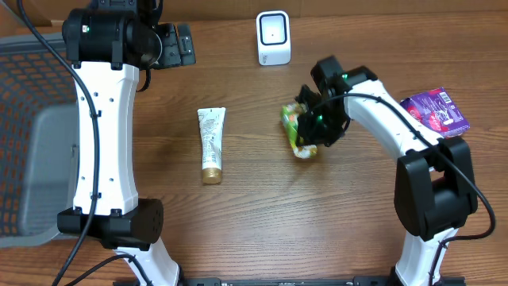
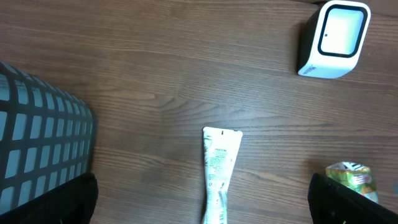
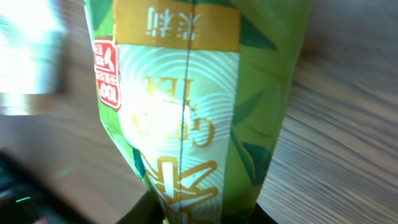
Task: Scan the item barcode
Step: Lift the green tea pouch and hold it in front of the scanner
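Right wrist: your right hand [image 1: 314, 127] gripped the green tea packet [image 3: 186, 106]; left hand [image 1: 173, 44] hung released. Next you needed its barcode facing the scanner [image 1: 273, 37].

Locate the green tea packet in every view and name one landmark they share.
Overhead: the packet lies right of centre, to the right of the tube.
Left wrist: it sits in the bottom right corner.
Right wrist: it fills the middle of the picture, close up.
Landmark: the white scanner shows in the overhead and left wrist views; the right wrist view is too blurred to tell.
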Controlling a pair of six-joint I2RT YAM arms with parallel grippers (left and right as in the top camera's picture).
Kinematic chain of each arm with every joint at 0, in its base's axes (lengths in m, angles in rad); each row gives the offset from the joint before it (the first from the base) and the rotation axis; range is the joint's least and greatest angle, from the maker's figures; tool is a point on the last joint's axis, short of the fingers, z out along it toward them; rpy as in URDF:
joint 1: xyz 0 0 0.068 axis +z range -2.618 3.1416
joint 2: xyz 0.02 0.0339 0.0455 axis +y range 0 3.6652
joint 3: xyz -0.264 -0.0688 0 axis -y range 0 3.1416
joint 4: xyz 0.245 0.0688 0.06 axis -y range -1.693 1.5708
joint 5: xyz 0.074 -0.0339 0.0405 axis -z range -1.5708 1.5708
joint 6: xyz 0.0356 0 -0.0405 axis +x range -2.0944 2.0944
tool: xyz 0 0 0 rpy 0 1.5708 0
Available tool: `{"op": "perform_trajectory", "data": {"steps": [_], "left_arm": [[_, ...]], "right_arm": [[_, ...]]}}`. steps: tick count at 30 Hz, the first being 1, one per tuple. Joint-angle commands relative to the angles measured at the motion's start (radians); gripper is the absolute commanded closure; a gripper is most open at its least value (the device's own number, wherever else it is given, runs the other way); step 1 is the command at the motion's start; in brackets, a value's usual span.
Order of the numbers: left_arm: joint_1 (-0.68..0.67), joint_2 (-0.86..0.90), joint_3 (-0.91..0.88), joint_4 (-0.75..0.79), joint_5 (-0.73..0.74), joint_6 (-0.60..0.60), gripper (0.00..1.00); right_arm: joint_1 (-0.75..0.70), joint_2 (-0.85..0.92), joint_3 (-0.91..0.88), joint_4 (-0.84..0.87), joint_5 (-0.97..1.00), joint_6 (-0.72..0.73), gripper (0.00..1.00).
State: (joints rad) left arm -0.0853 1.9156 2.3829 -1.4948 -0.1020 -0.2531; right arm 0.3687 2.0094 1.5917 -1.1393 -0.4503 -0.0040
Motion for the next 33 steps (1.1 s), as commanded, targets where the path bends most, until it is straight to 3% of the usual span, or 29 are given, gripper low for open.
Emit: {"op": "perform_trajectory", "data": {"steps": [1, 10, 19, 26, 33], "left_arm": [[-0.007, 0.005, 0.004, 0.004, -0.002, 0.002, 0.00], [-0.007, 0.005, 0.004, 0.003, -0.002, 0.002, 0.00], [-0.007, 0.005, 0.004, 0.004, -0.002, 0.002, 0.00], [-0.007, 0.005, 0.004, 0.003, -0.002, 0.002, 0.01], [-0.007, 0.005, 0.004, 0.003, -0.002, 0.002, 0.00]], "right_arm": [[0.000, -0.094, 0.087, -0.002, -0.216, -0.031, 0.78], [-0.091, -0.156, 0.230, -0.019, -0.663, -0.030, 0.81], [-0.224, -0.158, 0.236, 0.020, -1.062, -0.030, 0.87], [-0.229, -0.158, 0.236, 0.029, -0.885, -0.015, 0.87], [-0.207, -0.162, 0.348, -0.002, -0.522, 0.074, 0.91]]}}
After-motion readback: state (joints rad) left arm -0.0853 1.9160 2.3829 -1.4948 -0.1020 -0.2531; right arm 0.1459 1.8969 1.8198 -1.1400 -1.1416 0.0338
